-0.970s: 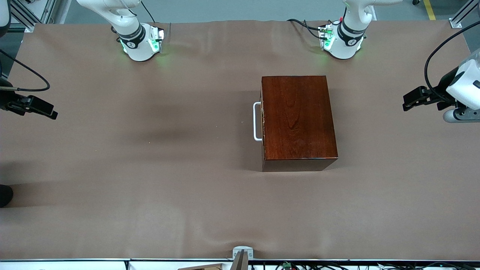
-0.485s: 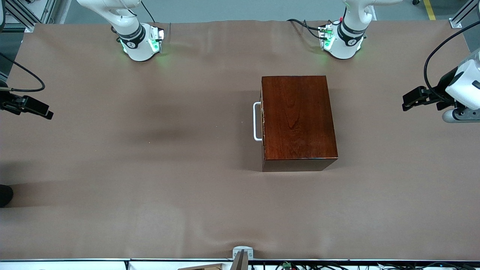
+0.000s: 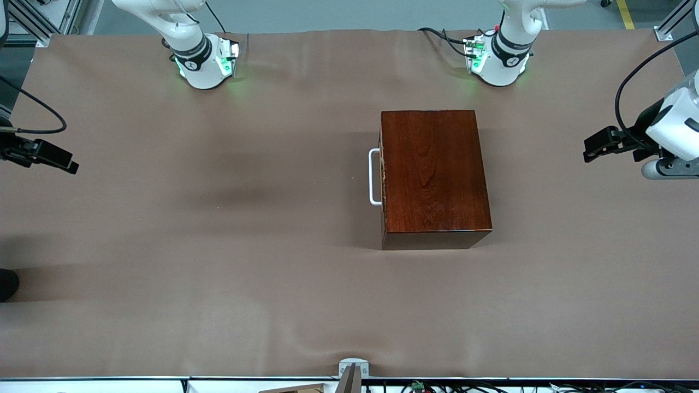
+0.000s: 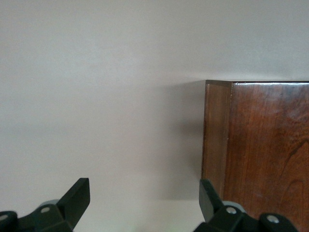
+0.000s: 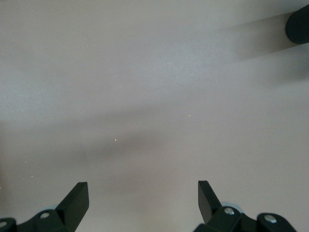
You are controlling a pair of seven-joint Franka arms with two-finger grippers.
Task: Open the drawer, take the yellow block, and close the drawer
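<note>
Worktop centre: on the brown worktop (image 3: 218, 245) the dark reddish-brown wooden box (image 3: 434, 174) is sitting flat, a touch toward the left arm's end.
Drawer: the drawer (image 3: 382, 177) is sitting fully pushed in (only a thin edge of its front is showing from above), and its face is pointing toward the right arm's end of the worktop.
Handle: the white handle (image 3: 374, 177) is sticking out from that face, with nothing touching it.
Yellow block: it is not showing in any view while the drawer is sitting shut.
Left claw: the left claw (image 4: 145, 205) is hovering over the worktop at the left arm's end, well apart from the box; its black fingers (image 4: 77, 198) are standing wide apart and gripping nothing. One corner of the box (image 4: 256, 145) is showing in its wrist view.
Right claw: the right claw (image 5: 143, 203) is hanging over bare worktop at the right arm's end, well apart from the handle, and its fingers (image 5: 79, 198) are spread wide with nothing between them.
Right wrist view: plain worktop surface and soft shadows are filling it (plus a dark rounded shape (image 5: 298, 24) at one corner, which I cannot identify).
</note>
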